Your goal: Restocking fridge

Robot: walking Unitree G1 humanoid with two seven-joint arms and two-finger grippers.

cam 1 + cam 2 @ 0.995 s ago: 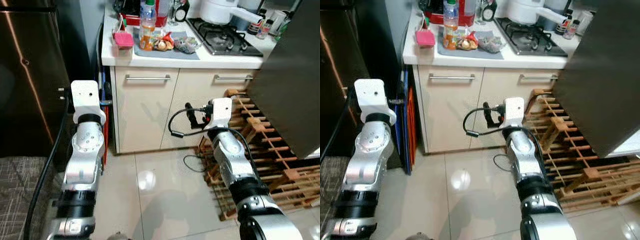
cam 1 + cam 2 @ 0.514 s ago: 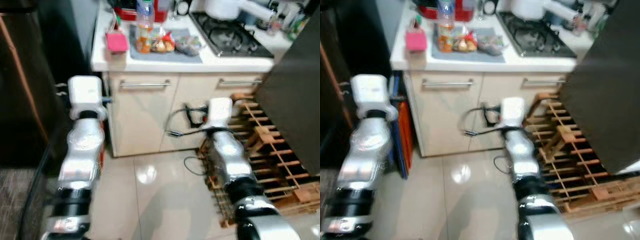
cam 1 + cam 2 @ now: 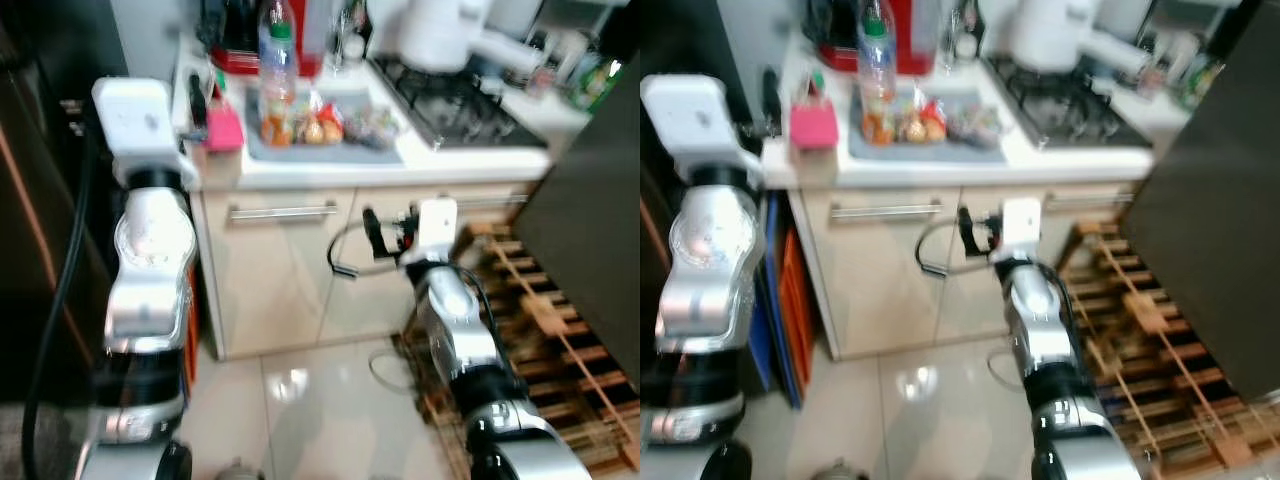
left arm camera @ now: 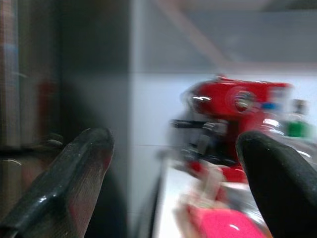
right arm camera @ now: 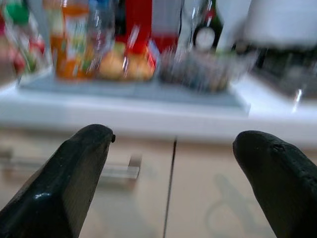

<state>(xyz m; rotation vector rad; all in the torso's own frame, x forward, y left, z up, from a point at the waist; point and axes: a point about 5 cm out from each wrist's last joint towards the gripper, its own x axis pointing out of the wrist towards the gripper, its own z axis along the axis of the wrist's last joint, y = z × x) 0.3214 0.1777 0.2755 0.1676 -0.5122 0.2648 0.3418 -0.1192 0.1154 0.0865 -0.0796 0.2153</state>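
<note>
A juice bottle [image 3: 277,72] with a green cap stands on the white counter [image 3: 330,172], beside small bagged foods [image 3: 322,124] on a grey mat and a pink container [image 3: 222,129]. My left gripper [image 4: 173,188] is open and empty, held at counter height by the counter's left end, facing a red appliance [image 4: 233,121] and the pink container [image 4: 223,223]. My right gripper [image 5: 173,183] is also open and empty, in front of the cabinet just below the counter edge. It faces the juice bottle [image 5: 74,42] and the bagged foods [image 5: 124,64]. The frames are blurred.
A gas hob [image 3: 470,95] with a white pot [image 3: 435,30] fills the counter's right side. A dark fridge [image 3: 40,220] stands at the left, and a dark door panel [image 3: 590,240] juts in at the right. A wooden rack [image 3: 545,320] lies on the floor below it.
The camera has moved closer to the counter. My left arm has risen to counter height, and my right gripper has stayed at about the same height. Both stay open and empty.
</note>
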